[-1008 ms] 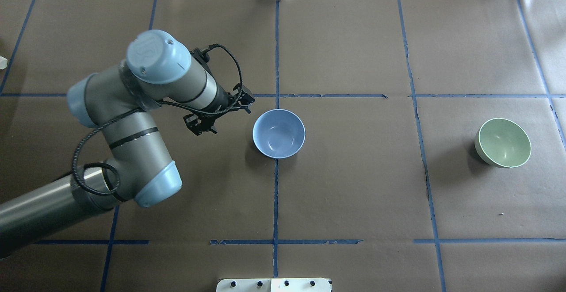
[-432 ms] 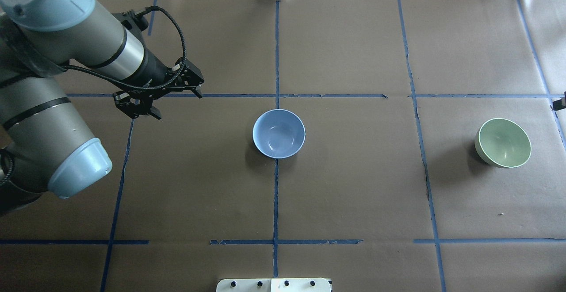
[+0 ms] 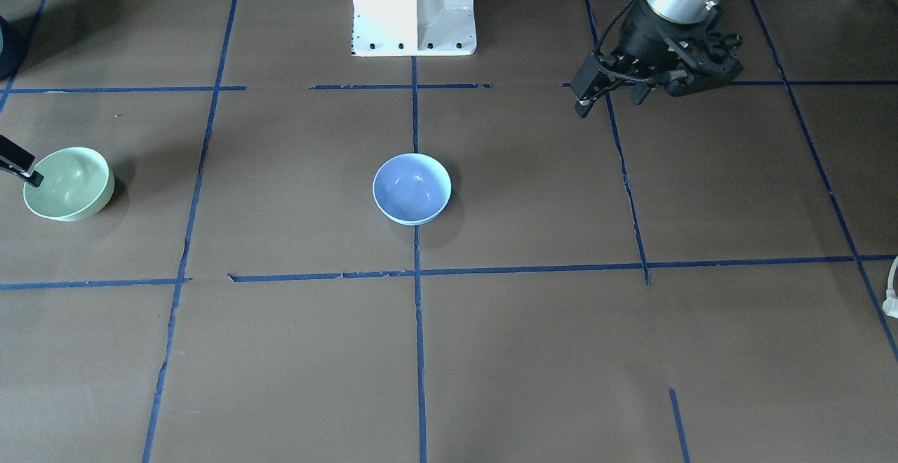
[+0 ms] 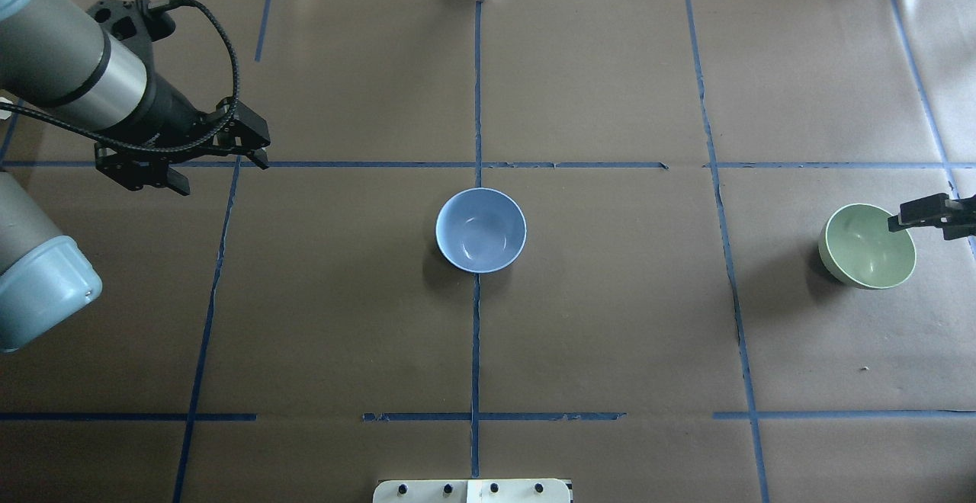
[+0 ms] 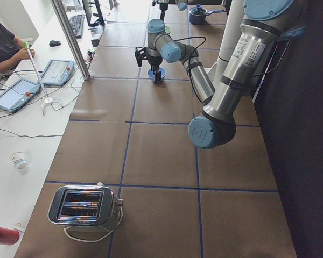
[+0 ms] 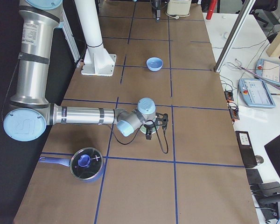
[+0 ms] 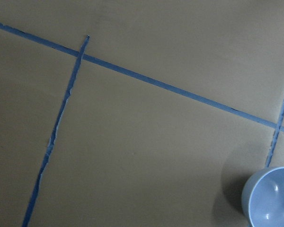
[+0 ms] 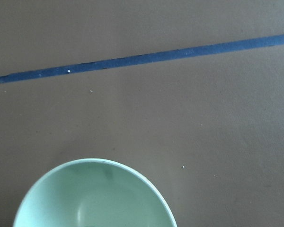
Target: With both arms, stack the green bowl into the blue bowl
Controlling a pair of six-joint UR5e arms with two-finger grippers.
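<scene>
The blue bowl (image 4: 480, 230) stands upright and empty at the table's middle; it also shows in the front view (image 3: 412, 188) and at the lower right corner of the left wrist view (image 7: 272, 196). The green bowl (image 4: 868, 248) stands upright and empty at the robot's far right (image 3: 69, 184). My left gripper (image 4: 219, 171) is open and empty, well to the left of the blue bowl. My right gripper (image 6: 154, 125) comes in from the right edge; one fingertip (image 4: 898, 222) hangs over the green bowl's right rim. It looks open and holds nothing. The right wrist view shows the green bowl (image 8: 94, 196) just below.
The white pedestal base (image 3: 414, 3) stands at the robot's side of the table. A toaster (image 5: 83, 207) sits at the table's left end. A lidded pot (image 6: 86, 163) sits near the right end, behind the right arm. Blue tape lines grid the brown table cover.
My left arm has drawn back to the left, away from the blue bowl. My right gripper has come into view from the right and now reaches the green bowl's rim.
</scene>
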